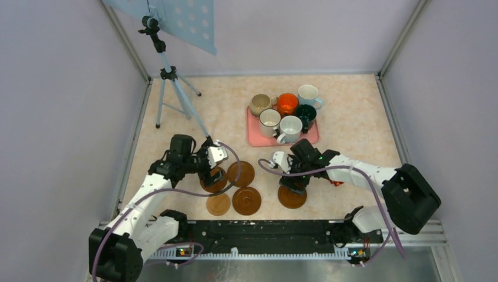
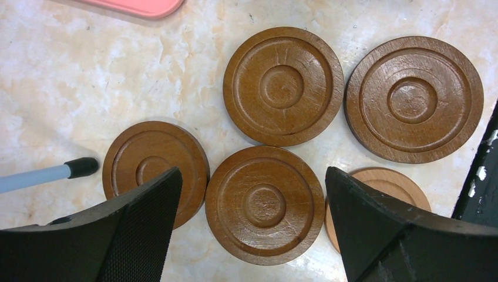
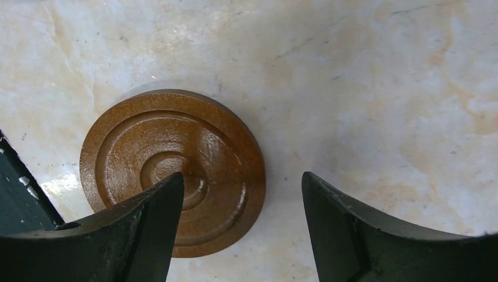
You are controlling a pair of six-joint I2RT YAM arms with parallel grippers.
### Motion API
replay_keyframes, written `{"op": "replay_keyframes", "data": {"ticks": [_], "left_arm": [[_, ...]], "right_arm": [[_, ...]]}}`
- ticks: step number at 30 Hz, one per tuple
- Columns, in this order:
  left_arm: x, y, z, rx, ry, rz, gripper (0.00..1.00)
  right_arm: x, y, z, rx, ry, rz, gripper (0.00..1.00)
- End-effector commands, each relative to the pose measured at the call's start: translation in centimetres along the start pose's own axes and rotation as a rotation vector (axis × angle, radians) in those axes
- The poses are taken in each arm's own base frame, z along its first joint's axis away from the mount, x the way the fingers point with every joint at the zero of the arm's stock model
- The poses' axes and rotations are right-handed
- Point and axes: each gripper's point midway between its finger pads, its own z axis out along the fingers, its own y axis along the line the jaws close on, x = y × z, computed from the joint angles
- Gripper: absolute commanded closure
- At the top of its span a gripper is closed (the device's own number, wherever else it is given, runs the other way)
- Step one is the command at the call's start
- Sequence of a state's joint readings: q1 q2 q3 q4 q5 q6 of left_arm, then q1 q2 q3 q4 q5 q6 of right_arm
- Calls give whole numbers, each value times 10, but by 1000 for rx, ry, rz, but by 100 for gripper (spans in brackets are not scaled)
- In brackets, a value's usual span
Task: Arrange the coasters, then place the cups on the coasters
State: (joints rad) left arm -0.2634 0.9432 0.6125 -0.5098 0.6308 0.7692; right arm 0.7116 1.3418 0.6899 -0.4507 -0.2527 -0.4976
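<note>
**Coasters down, cups waiting.** Six coasters [image 1: 246, 200] lie flat on the marbled table [image 1: 352, 117], ringed faces up. Five are glossy dark brown, with grooved rings around a sunken centre. The sixth is paler and plainer. As round discs, they have no long side and point nowhere.

Five of them sit close together by my left arm, towards the near-left of the table. The tan coaster [image 2: 390, 182] is nearest the front rail [image 1: 264, 235].

My left gripper [image 2: 252, 173] hangs over this group with its jaws spread wide and nothing in them. In the wrist view, one finger stands on each side of the centre coaster [image 2: 267, 205].

The lone coaster [image 3: 170, 153] lies well apart to the right, also near the rail. My right gripper [image 3: 242, 176] hovers above it, jaws wide and empty. In that view one finger overlaps the disc's edge.

Six cups [image 1: 290, 126] stand upright, mouths up, crowded on and around the pink tray [image 1: 253, 138] on the far side of the table, well away from every coaster. Their handles point in different directions. The pale-blue cup [image 1: 307, 94] has its handle turned to the right.
</note>
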Motion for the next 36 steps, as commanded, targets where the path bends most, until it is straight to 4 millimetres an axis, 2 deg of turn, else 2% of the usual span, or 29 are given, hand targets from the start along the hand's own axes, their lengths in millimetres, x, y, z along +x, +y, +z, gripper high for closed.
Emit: {"op": "replay_keyframes", "data": {"ticks": [1, 5, 8, 12, 15, 18, 21, 30, 36], "left_arm": [[4, -2, -3, -19, 7, 16, 3], [7, -3, -5, -28, 14, 33, 2], [9, -3, -4, -28, 19, 30, 3], [9, -4, -3, -16, 18, 37, 3], [9, -4, -1, -6, 17, 46, 4], [9, -3, 2, 4, 15, 46, 5], [7, 0, 5, 6, 10, 48, 6], [9, 10, 19, 11, 17, 53, 7], [7, 8, 40, 52, 28, 53, 11]], "right_arm": [[-13, 1, 9, 5, 0, -42, 27], [-2, 7, 12, -1, 37, -94, 26], [4, -6, 15, 71, 82, -103, 27], [12, -15, 13, 89, 149, -87, 37], [25, -21, 7, 21, 186, -11, 44], [40, -37, -3, 10, 214, 42, 50], [57, -47, -13, 30, 238, 32, 52], [123, -72, -45, 92, 334, 86, 53], [151, -97, -59, 152, 364, 151, 54]]}}
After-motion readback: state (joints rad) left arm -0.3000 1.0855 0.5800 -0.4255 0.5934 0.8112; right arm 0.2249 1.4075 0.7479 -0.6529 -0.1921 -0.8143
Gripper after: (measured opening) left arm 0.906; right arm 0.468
